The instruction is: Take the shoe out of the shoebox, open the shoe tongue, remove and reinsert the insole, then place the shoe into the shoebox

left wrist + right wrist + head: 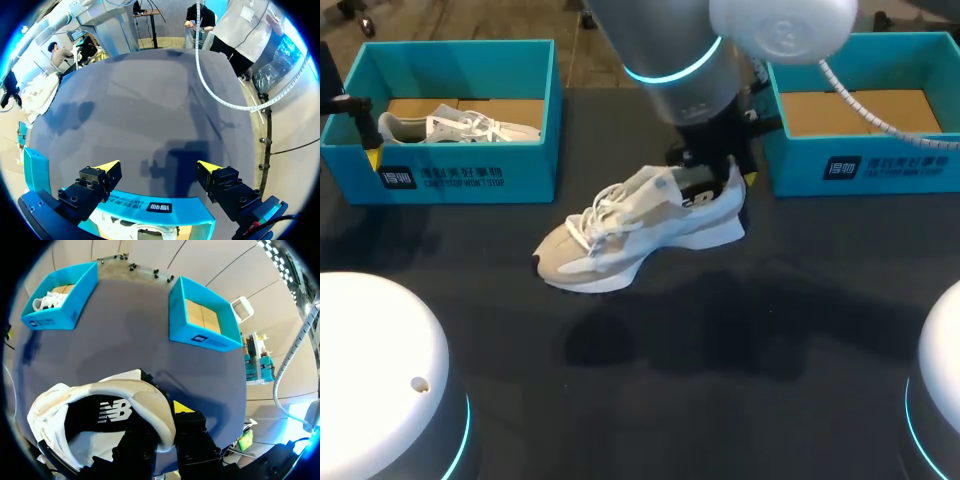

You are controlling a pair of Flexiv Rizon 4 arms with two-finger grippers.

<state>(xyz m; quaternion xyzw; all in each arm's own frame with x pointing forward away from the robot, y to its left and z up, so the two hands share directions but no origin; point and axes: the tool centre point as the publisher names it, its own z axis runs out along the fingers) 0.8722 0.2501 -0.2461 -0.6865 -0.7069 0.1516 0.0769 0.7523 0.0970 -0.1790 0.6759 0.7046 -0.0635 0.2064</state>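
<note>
A white and beige shoe [640, 230] hangs above the dark table in the middle of the head view, toe toward the left. My right gripper [720, 178] is shut on its heel collar. In the right wrist view one finger is inside the shoe [125, 395] and the yellow tip of the other [182, 406] shows outside the collar; the right gripper [162, 427] pinches the rim. My left gripper [365, 135] hangs at the outer end of the left shoebox [450, 175]. In its own view the left gripper [159, 167] is open and holds nothing, above the box wall [160, 207].
The left shoebox holds a second white shoe [460, 127]. An empty teal shoebox [860, 165] with a cardboard floor stands at the back right. Both boxes [65, 310] [200, 335] show ahead of the right gripper. White robot bases [370, 370] [940, 380] fill the near corners.
</note>
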